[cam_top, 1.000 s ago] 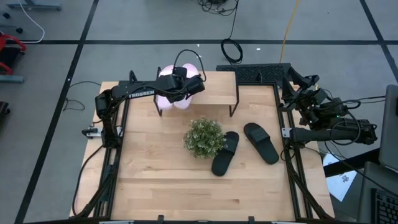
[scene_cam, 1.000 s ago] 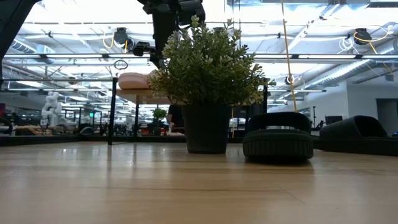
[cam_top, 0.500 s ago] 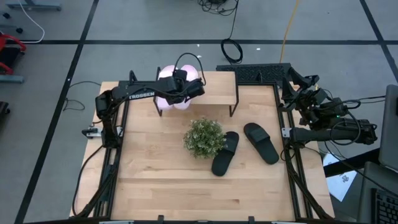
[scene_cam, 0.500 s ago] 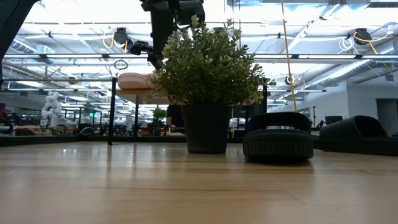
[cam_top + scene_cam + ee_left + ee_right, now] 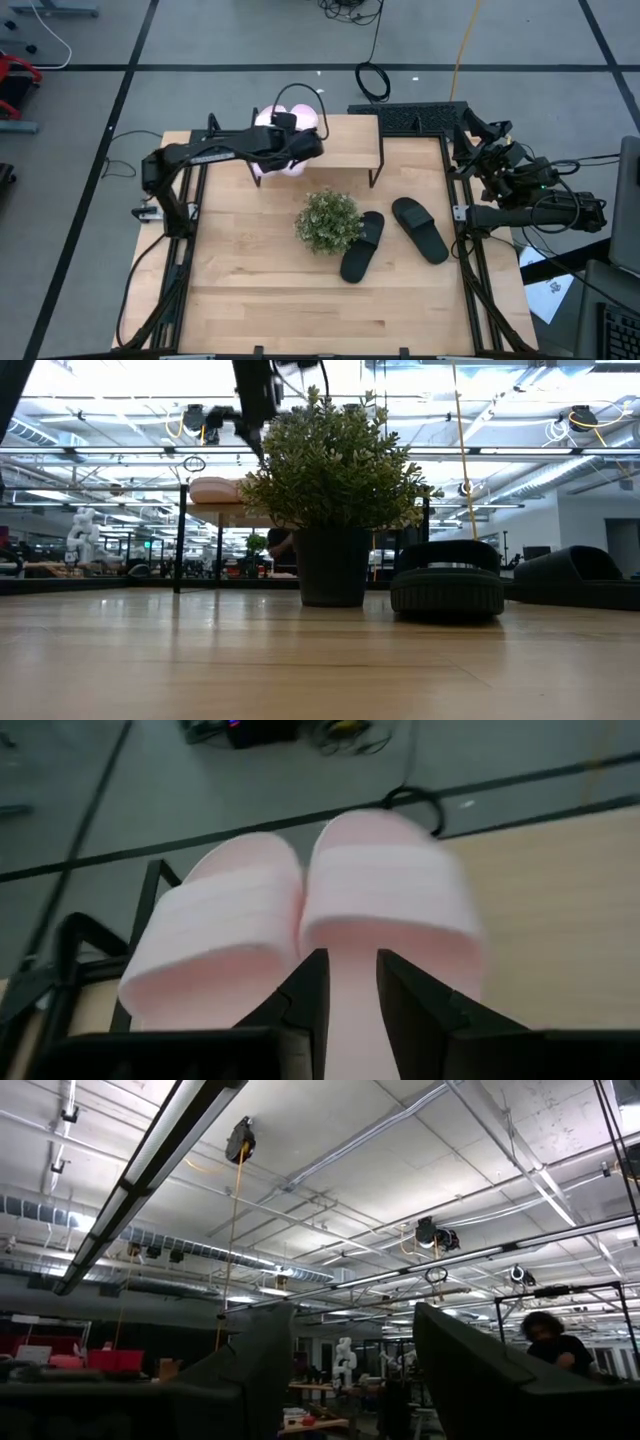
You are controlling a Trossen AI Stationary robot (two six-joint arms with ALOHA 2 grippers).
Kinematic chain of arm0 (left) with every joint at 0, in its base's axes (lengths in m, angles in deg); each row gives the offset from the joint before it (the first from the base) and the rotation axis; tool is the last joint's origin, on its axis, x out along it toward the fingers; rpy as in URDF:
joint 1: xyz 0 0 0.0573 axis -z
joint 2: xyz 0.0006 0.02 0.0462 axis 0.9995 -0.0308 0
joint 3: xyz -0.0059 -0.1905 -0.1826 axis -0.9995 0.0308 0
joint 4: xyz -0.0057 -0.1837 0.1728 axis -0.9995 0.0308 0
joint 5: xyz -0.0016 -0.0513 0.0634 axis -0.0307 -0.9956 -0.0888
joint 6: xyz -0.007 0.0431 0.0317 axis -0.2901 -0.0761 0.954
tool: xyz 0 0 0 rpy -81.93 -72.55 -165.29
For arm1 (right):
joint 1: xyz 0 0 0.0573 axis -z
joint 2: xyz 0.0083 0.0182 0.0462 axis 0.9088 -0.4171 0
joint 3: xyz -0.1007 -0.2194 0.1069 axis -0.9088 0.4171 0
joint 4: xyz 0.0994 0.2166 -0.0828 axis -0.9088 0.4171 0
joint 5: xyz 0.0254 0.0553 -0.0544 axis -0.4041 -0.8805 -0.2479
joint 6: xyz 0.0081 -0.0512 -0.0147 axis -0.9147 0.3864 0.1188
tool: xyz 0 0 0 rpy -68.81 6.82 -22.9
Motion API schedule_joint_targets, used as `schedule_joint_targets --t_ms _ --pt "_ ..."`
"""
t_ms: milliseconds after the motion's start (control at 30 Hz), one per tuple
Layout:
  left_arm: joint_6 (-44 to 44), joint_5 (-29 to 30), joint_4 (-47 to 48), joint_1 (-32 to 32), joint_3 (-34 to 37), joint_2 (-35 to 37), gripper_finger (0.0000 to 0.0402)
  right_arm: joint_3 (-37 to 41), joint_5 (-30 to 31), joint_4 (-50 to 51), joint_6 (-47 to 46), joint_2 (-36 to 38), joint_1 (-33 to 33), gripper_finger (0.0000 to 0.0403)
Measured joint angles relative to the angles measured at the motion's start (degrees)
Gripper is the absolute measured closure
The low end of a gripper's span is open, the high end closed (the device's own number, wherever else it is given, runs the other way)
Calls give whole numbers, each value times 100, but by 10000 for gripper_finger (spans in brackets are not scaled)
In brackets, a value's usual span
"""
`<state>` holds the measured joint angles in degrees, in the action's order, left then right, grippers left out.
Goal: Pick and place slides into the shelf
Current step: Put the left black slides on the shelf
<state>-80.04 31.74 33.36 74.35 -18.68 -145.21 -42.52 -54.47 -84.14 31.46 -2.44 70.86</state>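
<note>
Two pale pink slides (image 5: pixel 300 900) lie side by side, soles down, on the left end of the shelf (image 5: pixel 345 148). In the low view one pink slide (image 5: pixel 215 490) shows on the plank. My left gripper (image 5: pixel 352 982) hovers open over their heel ends (image 5: pixel 303 142), its fingers a narrow gap apart and touching nothing. Two black slides (image 5: pixel 362 245) (image 5: pixel 420 230) lie on the table right of the plant. My right gripper (image 5: pixel 350 1345) is open and waits folded at the table's right edge (image 5: pixel 485 130).
A potted green plant (image 5: pixel 328 220) stands mid-table in front of the shelf, close beside the nearer black slide. The shelf's right half (image 5: pixel 355 135) is bare plank. Bare tabletop (image 5: pixel 260 290) spreads toward the near edge. A coiled cable (image 5: pixel 374 80) lies on the floor beyond.
My left gripper has risen from the pink slides; in the low view it has moved up only a little, its fingers still in the picture. The left arm's elbow has swung toward the table's left edge. The pink slides stay on the shelf.
</note>
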Motion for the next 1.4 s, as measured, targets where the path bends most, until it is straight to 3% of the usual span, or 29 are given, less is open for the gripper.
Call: schedule_joint_targets --t_ms 167,300,533,733,833,1067,1400 --pt "189 11 -165 420 2 778 316 0 -7 238 -75 2 0 206" --pt "559 212 -92 970 2 1312 316 0 -369 984 -798 2 0 206" --pt "1166 670 -31 1936 2 1915 316 2 -2048 2233 -2793 0 -2 206" --pt "1760 714 28 2473 0 2045 316 2 -4045 2434 -4294 -20 -8 206" --pt "1970 683 57 2646 0 2050 316 0 -4648 2597 -4954 -126 -176 206" --pt "2043 298 368 2914 0 2050 316 0 -4675 2848 -5802 -634 -1024 206" --pt "1559 259 921 3200 0 2050 316 2 -4290 2572 -6404 -1176 -1922 206"
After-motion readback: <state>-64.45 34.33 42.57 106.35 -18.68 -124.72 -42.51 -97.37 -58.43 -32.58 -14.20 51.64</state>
